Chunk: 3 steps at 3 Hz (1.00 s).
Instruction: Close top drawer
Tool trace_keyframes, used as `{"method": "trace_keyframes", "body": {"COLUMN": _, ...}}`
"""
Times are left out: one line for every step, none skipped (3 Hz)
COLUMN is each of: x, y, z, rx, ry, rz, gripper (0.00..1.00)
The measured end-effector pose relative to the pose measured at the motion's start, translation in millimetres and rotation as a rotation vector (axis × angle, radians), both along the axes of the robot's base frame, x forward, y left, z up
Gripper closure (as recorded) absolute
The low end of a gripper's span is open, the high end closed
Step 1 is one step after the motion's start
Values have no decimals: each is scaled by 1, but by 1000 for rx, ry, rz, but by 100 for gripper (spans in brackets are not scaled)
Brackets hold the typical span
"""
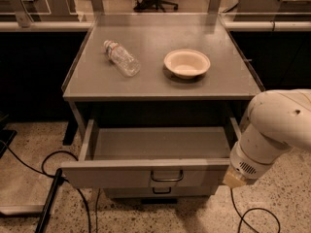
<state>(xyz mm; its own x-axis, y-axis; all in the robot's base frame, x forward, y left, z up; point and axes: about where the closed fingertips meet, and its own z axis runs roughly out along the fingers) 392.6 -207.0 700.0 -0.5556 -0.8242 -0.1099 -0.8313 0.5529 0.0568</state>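
Note:
The top drawer [112, 173] is pulled far out of the grey cabinet, and its grey inside is bare. Its flat front panel faces me with a small dark loop handle [166, 177] at the centre. My white arm [274, 130] comes in from the right. Its tan end, the gripper [233, 179], sits at the right end of the drawer front, level with the panel and right of the handle. I cannot tell whether it touches the panel.
On the cabinet top [146, 81] lie a clear plastic bottle [121, 58] on its side and a cream bowl [187, 63]. A lower drawer [161, 191] shows below the top one. Black cables [53, 178] and a dark pole lie on the speckled floor at left, and another cable [252, 217] at right.

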Motion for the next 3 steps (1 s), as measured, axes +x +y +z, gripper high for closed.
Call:
{"method": "trace_keyframes", "body": {"x": 9, "y": 5, "z": -15, "rx": -5, "ry": -8, "rz": 2, "gripper": 100}}
{"method": "trace_keyframes", "body": {"x": 19, "y": 10, "z": -27, "rx": -17, "ry": -15, "rz": 6, "gripper": 100}}
{"method": "trace_keyframes", "body": {"x": 35, "y": 10, "z": -27, "rx": -42, "ry": -44, "rz": 9, "gripper": 100}}
